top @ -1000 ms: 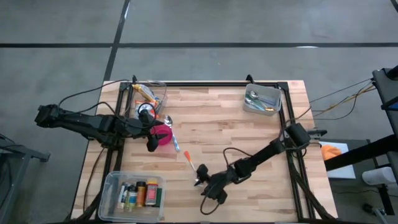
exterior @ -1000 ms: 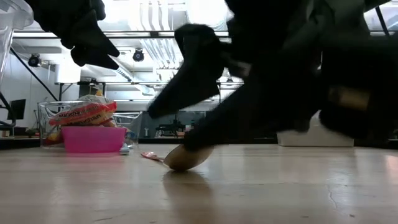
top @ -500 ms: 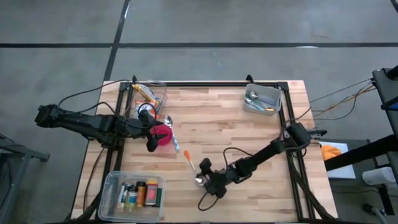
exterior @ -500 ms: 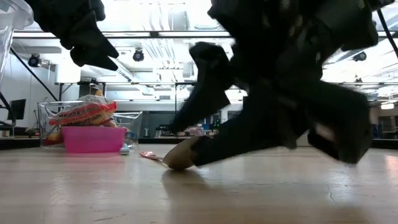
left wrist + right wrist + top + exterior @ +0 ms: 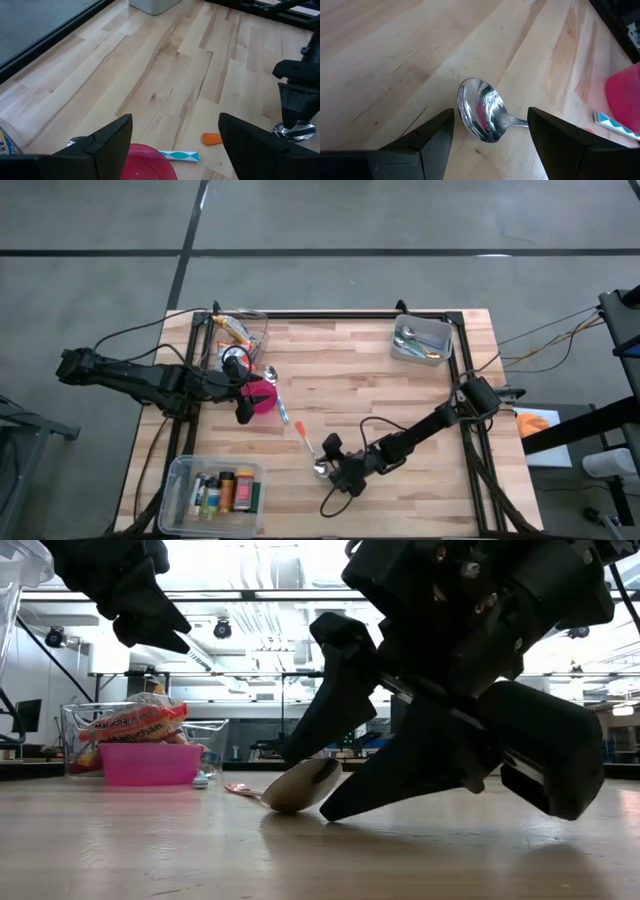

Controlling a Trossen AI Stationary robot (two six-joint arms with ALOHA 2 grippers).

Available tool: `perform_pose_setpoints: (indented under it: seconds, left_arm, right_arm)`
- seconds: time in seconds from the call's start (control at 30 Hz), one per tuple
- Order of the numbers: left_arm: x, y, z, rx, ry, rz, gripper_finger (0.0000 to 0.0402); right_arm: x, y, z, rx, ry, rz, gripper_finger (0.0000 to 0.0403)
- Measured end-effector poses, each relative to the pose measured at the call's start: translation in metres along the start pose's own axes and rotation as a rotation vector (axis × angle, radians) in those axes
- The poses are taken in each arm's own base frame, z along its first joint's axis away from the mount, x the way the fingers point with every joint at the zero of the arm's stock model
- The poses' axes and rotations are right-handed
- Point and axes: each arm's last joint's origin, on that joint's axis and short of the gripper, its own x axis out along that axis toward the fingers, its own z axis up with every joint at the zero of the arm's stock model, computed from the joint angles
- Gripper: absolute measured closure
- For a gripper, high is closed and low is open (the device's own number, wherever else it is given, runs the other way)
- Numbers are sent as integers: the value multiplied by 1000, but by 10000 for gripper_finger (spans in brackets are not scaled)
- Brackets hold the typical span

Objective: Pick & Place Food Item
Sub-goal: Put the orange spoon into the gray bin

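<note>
A pale wooden butcher-block table [image 5: 370, 380] fills the view from above. The dark left arm waits at the table's left side, its left gripper [image 5: 245, 412] hanging over a bright pink plastic bowl [image 5: 262, 397], fingers spread wide and empty. A clear plastic bin of snack packets [image 5: 240, 332] sits at the far left corner. The dark right arm reaches to the near middle, where the right gripper [image 5: 328, 461] hovers low, fingers wide apart on either side of the bowl of a shiny metal spoon with an orange handle [image 5: 481, 111], gripping nothing. The spoon lies flat on the wood, near centre. It looks light, rigid and slippery; its thin handle [image 5: 301, 431], or the neck just behind the bowl, seems the surest hold.
</note>
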Motion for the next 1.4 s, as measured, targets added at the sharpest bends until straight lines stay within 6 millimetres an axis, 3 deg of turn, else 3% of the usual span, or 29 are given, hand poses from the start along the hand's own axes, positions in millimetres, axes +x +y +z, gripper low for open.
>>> perform_pose_setpoints:
  seconds: [0.5,1.1,1.23,1.4]
  left_arm:
    - [0,0,0,0,1,0,104]
    - [0,0,0,-1,0,0,104]
    - [0,0,0,0,0,0,104]
    - [0,0,0,-1,0,0,104]
  right_arm:
    - [8,3,-3,6,-15,-9,156]
    - [9,5,-6,76,2,-2,362]
    - [9,4,-5,59,-3,-18,386]
    - [9,4,-5,48,4,-28,384]
